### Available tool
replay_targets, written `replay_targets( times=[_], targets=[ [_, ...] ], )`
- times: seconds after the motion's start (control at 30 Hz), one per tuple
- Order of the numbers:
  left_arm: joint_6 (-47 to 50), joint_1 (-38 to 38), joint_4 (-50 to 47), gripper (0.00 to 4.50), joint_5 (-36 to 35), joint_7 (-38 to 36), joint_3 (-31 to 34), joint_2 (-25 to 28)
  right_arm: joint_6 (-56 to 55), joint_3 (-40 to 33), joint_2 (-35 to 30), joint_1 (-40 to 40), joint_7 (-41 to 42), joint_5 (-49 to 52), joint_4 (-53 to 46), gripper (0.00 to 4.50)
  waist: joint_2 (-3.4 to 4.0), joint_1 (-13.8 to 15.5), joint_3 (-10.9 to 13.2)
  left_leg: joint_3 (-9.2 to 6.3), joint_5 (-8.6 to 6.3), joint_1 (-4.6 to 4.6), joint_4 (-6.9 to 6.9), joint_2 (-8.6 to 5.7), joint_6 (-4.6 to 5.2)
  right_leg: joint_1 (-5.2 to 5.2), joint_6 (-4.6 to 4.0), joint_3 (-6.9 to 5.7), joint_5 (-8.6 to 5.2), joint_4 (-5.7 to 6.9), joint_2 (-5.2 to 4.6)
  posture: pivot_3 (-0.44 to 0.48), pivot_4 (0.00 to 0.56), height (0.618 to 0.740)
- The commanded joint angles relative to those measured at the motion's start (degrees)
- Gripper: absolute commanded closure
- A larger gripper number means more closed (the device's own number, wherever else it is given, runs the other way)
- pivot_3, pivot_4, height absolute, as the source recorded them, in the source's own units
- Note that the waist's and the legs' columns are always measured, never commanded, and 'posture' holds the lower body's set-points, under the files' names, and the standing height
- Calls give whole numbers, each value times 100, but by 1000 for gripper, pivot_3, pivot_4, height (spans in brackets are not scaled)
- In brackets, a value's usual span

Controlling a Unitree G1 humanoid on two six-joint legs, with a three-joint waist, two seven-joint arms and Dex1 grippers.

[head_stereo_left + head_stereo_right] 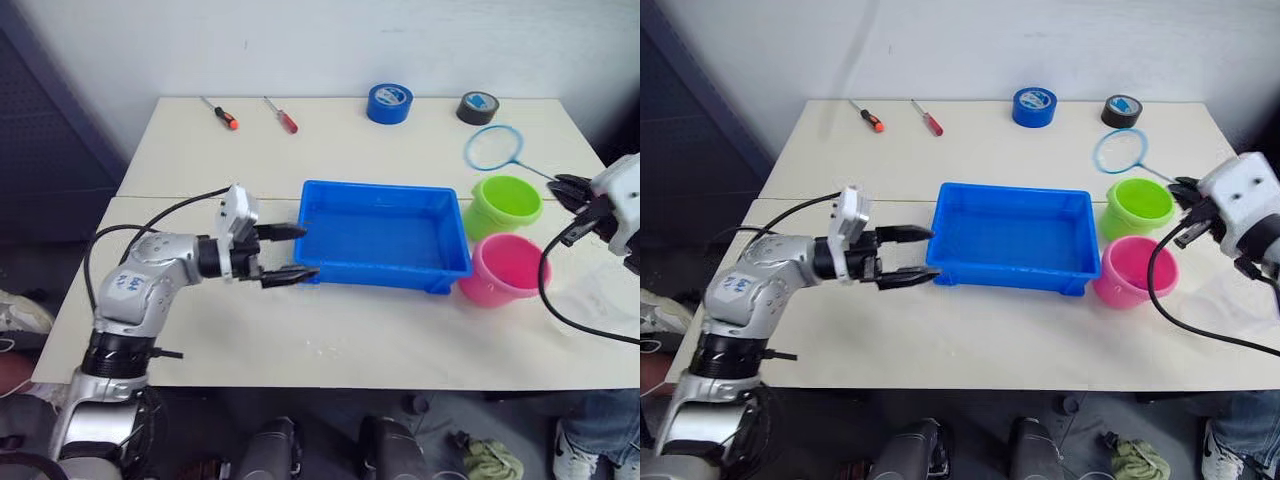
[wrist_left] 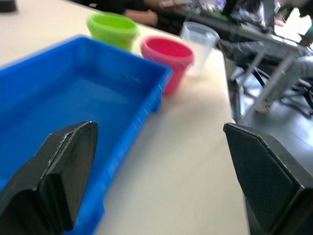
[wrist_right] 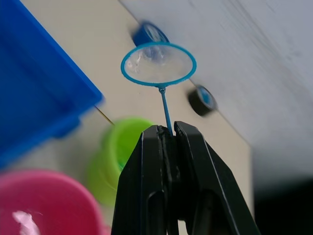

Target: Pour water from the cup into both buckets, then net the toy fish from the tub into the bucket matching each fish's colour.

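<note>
One tub sits mid-bench, its inside plain blue — no fish can be made out in it. Two buckets stand just right of it, touching each other: green farther, pink nearer. One clear cup stands right of the pink bucket, faint and cut off at the frame edge in the eye views. One net, hoop held above the bench beyond the green bucket, its stick clamped in the right hand. The left hand hangs with fingers apart at the tub's left end. Far back lie two screwdrivers and two tape rolls — blue, black.
</note>
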Motion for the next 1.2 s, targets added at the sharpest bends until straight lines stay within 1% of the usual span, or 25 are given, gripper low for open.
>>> replay_targets(
  times=[0.03, 0.07, 0.13, 0.23, 0.27, 0.37, 0.43, 0.5, 0.57, 0.6, 0.63, 0.7, 0.73, 0.77, 0.8, 0.83, 0.87, 0.93, 0.97, 1.03, 1.1, 1.2],
  targets=[
    [-96, 353, -494, 24, -19, -617, -150, 533, 1273, -367, 102, 571, 594, 1939, -1395, 4500, -4, 20, -2, -5, -2, 0, 0, -1, 0, 4, 0, 3, 0, -1, -4, 0, 150, 740],
    [-174, 457, -547, 24, 47, -725, -179, 682, 1373, -293, 111, 742, 718, 2070, -1613, 4500, -5, 32, -2, -16, -5, 0, 2, -1, 2, 10, -1, 10, 0, -5, -7, 0, 150, 740],
    [-407, 729, -606, 24, 242, -920, -222, 1016, 1314, 144, 134, 1086, 998, 1890, -1931, 4500, -6, 27, -2, -19, -10, -3, 3, -6, 7, 12, -1, 13, 0, -13, -14, 0, 150, 740],
    [-855, 1064, -572, 24, 577, -1050, -274, 1341, 1109, 785, 249, 1245, 1256, 1542, -2031, 4500, -6, 11, -2, 0, -17, -6, 3, -9, 17, 10, -3, 28, -1, -38, -18, 0, 150, 740],
    [-1071, 1183, -531, 24, 743, -1032, -297, 1416, 742, 1307, 312, 1261, 1373, 998, -1956, 4500, -6, 4, -2, 6, -18, -5, 2, -10, 18, 9, -3, 32, -1, -40, -19, 0, 150, 740],
    [-1307, 1315, -463, 24, 910, -921, -274, 1423, -92, 2316, 489, 1211, 1472, -222, -1620, 4500, -6, -2, -2, 17, -20, -4, 0, -10, 19, -1, -3, 40, -1, -42, -19, 0, 150, 740],
    [-1271, 1318, -473, 24, 885, -821, -215, 1348, -699, 2809, 633, 1118, 1460, -963, -1244, 4500, -7, 8, -2, 16, -21, -4, 0, -9, 17, -5, -3, 37, -1, -38, -17, 0, 150, 740],
    [-1232, 1320, -496, 24, 860, -738, -176, 1300, -1071, 3083, 712, 1066, 1514, -1360, -976, 4500, -7, 9, -2, 17, -21, -8, 0, -12, 17, -8, -3, 34, -1, -27, -17, 0, 150, 740],
    [-1139, 1325, -520, 0, 762, -667, -108, 1245, -1151, 3104, 772, 1083, 1456, -1497, -846, 3674, -7, 6, -2, 30, -20, -6, 4, -12, 18, -8, -2, 6, -1, -22, -14, 0, 150, 740],
    [-1091, 1324, -525, 0, 714, -634, -75, 1218, -1175, 3086, 790, 1095, 1431, -1539, -808, 3464, -7, 7, -2, 29, -20, -6, 5, -12, 18, -8, -2, 4, -1, -20, -14, 0, 150, 740],
    [-1019, 1312, -521, 0, 640, -596, -33, 1175, -1192, 3050, 791, 1116, 1406, -1581, -790, 3117, -7, 7, -2, 29, -20, -6, 6, -11, 18, -9, -2, 2, -1, -19, -14, 0, 150, 740],
    [-623, 1167, -435, 0, 265, -447, 173, 977, -962, 2552, 740, 1289, 1213, -1400, -921, 2246, -7, 16, -2, 28, -19, -4, 7, -10, 18, -8, -2, 0, -1, -13, -14, 0, 150, 740],
    [-451, 1093, -402, 0, 115, -390, 261, 896, -856, 2281, 690, 1416, 1167, -1280, -1009, 1659, -7, 25, -2, 24, -19, -4, 10, -9, 18, -8, -2, 0, -1, -9, -14, 0, 150, 740],
    [-341, 1048, -389, 0, 28, -349, 309, 848, -794, 2107, 661, 1506, 1150, -1205, -1065, 1269, -7, 42, -2, 19, -19, -5, 10, -10, 18, -6, -2, -1, -1, -7, -14, 0, 150, 740],
    [-174, 949, -334, 0, -107, -265, 405, 770, -615, 1742, 619, 1695, 1120, -1051, -1186, 784, -10, 35, -4, 16, -19, -5, 12, -10, 18, -4, -1, -1, 0, -7, -15, 0, 150, 740],
    [-33, 852, -272, 0, -225, -168, 504, 692, -443, 1316, 596, 1921, 1109, -864, -1315, 138, -10, 32, -4, 17, -20, -3, 12, -9, 18, -1, 0, -1, 0, -8, -14, 0, 150, 740],
    [109, 703, -135, 0, -363, -57, 647, 615, -130, 647, 609, 2223, 1079, -596, -1486, 13, -10, 31, -4, 17, -20, -3, 11, -10, 18, -1, 0, -1, 0, -7, -14, 0, 150, 740],
    [316, 380, 245, 0, -521, 201, 914, 478, 407, -639, 720, 2752, 1028, -211, -1693, 13, -7, 91, -3, 13, -20, -2, 10, -10, 17, 0, 0, 0, 0, -6, -14, 0, 150, 740],
    [395, 264, 375, 0, -551, 304, 989, 425, 576, -1050, 753, 2922, 1004, -98, -1734, 13, -7, 116, -2, 10, -20, -3, 11, -10, 18, -2, 1, 0, 1, -3, -13, 0, 150, 740],
    [105, 49, 861, 0, -303, 369, 995, 406, 960, -2087, 1019, 3324, 636, -155, -1594, 13, -14, 144, -6, 9, -20, 0, 11, -9, 17, 0, 3, 0, 2, 2, -12, 0, 150, 740],
    [-157, -35, 1143, 0, -70, 378, 911, 411, 1194, -2762, 1269, 3627, 327, -189, -1495, 13, -20, 157, -10, 17, -20, 5, 10, -10, 16, 3, 4, -3, 2, 1, -10, 0, 150, 740],
    [-388, -129, 1356, 0, 108, 308, 779, 413, 1276, -3191, 1608, 3934, 200, -74, -1568, 13, -23, 157, -12, 26, -22, 12, -6, -12, 14, 1, 4, 2, 2, -7, -10, 0, 150, 740]
  ],
)
